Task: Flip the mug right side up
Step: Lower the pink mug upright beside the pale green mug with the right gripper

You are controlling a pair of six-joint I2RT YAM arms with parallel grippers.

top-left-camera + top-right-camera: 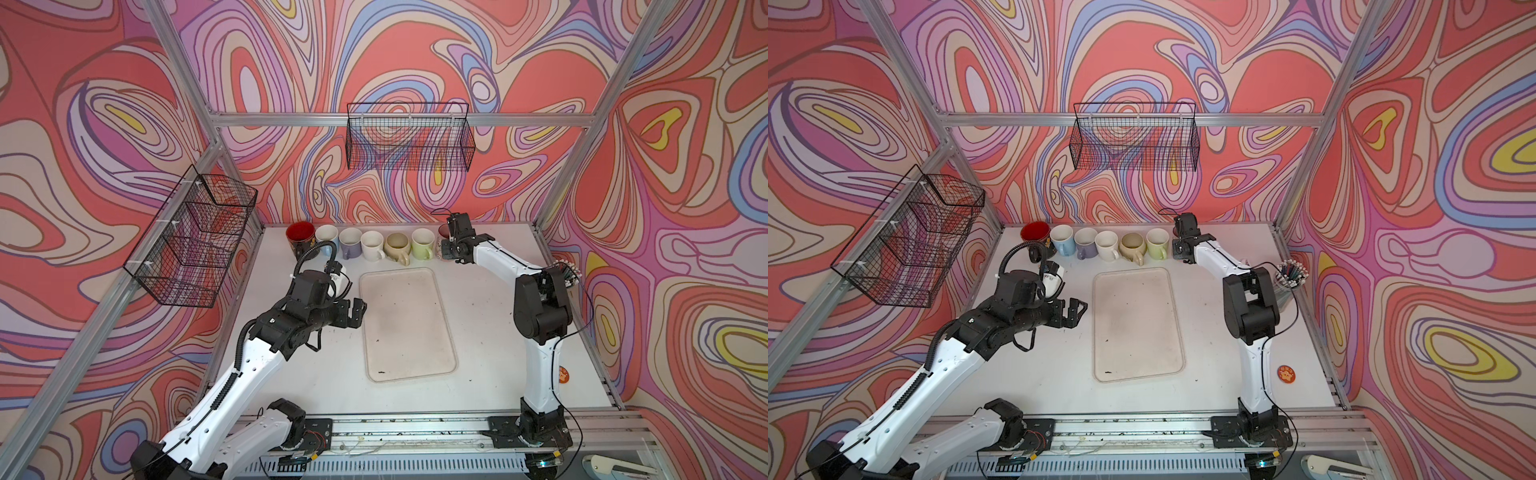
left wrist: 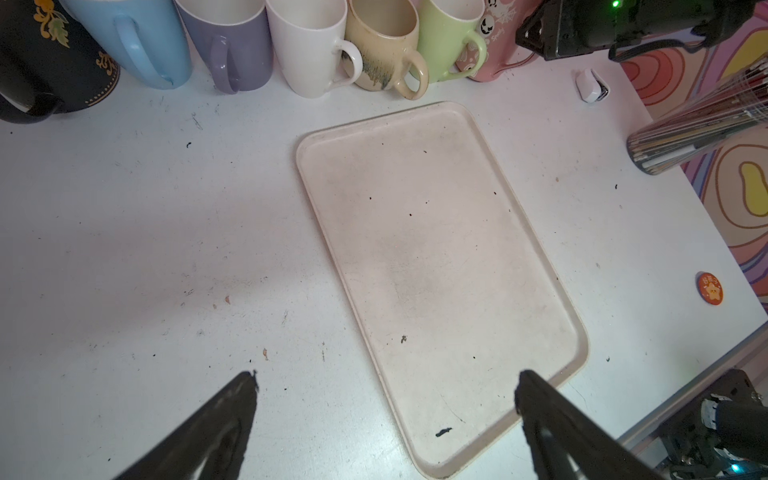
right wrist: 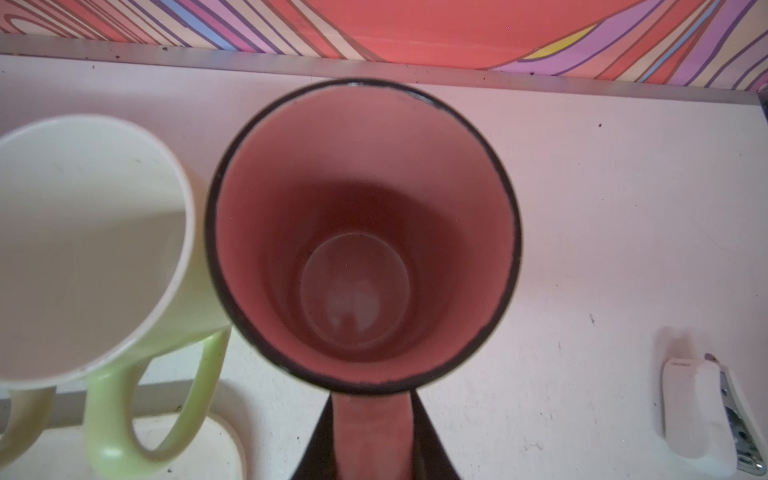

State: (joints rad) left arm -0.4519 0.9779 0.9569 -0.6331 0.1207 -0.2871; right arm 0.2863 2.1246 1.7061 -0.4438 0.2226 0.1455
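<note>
Pink mug seen upright on counter, handle pinched in narrowed jaws of right gripper; only release judged left. Left gripper jaws wide, empty.

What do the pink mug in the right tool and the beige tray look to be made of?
The pink mug is likely glazed ceramic, possibly enamel: the pink inside is smooth with a soft sheen, and the dark rim looks worn in spots. The tray is probably matte plastic or melamine: it is cream, with a moulded raised rim, rounded corners and a dull, scuffed, stained surface.
</note>
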